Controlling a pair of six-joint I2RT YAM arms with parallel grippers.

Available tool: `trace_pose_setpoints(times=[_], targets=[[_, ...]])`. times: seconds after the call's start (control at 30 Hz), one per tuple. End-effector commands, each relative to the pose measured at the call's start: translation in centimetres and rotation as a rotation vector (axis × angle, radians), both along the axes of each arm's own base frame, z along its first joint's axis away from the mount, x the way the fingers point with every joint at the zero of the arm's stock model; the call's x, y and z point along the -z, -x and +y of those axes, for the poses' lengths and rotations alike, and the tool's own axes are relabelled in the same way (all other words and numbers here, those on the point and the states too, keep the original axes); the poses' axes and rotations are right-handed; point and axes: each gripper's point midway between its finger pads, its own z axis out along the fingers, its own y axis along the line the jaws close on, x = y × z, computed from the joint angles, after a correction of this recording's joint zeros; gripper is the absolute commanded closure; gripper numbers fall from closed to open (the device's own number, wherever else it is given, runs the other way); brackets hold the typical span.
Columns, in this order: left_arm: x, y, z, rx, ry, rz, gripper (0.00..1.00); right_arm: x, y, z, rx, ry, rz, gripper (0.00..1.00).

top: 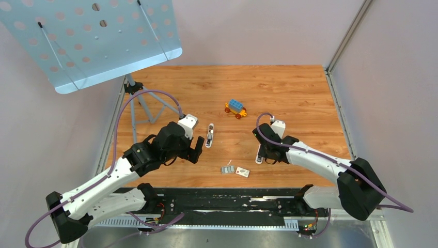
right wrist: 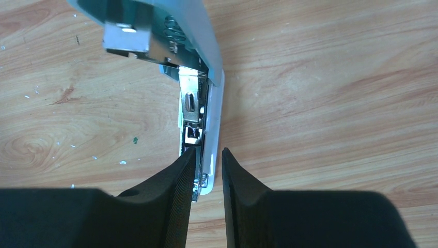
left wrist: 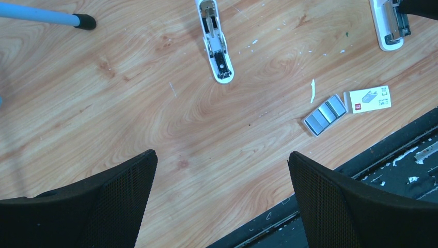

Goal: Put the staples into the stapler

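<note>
The staples, short grey ribbed strips, lie on the wooden table near its front edge, and also show in the left wrist view. A white stapler lies open with its lid raised and its metal channel bare; it is small in the top view. My right gripper stands nearly closed at that stapler's front end. A second white stapler lies open left of centre. My left gripper is wide open and empty, just left of it.
A small white printed box lies right of the staples. A blue and orange toy car stands further back. A perforated blue music stand rises at the back left, with a leg tip on the table. A black rail runs along the near edge.
</note>
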Motion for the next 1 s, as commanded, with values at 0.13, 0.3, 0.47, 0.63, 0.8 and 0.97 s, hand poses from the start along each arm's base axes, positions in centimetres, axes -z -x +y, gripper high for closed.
trace_pose_setpoints(times=[0.13, 0.3, 0.47, 0.63, 0.8, 0.97], targets=[[0.4, 0.0, 0.2, -0.005, -0.01, 0.004, 0.0, 0.0, -0.5, 0.0, 0.004, -0.002, 0.0, 0.72], [0.4, 0.0, 0.2, -0.004, -0.009, 0.005, 0.0, -0.8, -0.6, 0.4, -0.004, -0.03, -0.016, 0.72], [0.4, 0.0, 0.1, -0.002, -0.008, 0.004, 0.0, -1.7, -0.7, 0.8, -0.02, -0.061, -0.036, 0.72], [0.4, 0.0, 0.1, -0.002, -0.011, 0.006, 0.0, -1.4, -0.4, 0.6, -0.023, -0.055, -0.029, 0.72], [0.5, 0.0, 0.2, -0.005, -0.013, 0.007, 0.0, -0.1, 0.1, 0.3, -0.017, -0.039, 0.003, 0.72], [0.5, 0.0, 0.3, -0.006, -0.014, 0.007, 0.0, 0.3, 0.2, 0.3, -0.018, -0.036, 0.008, 0.72]])
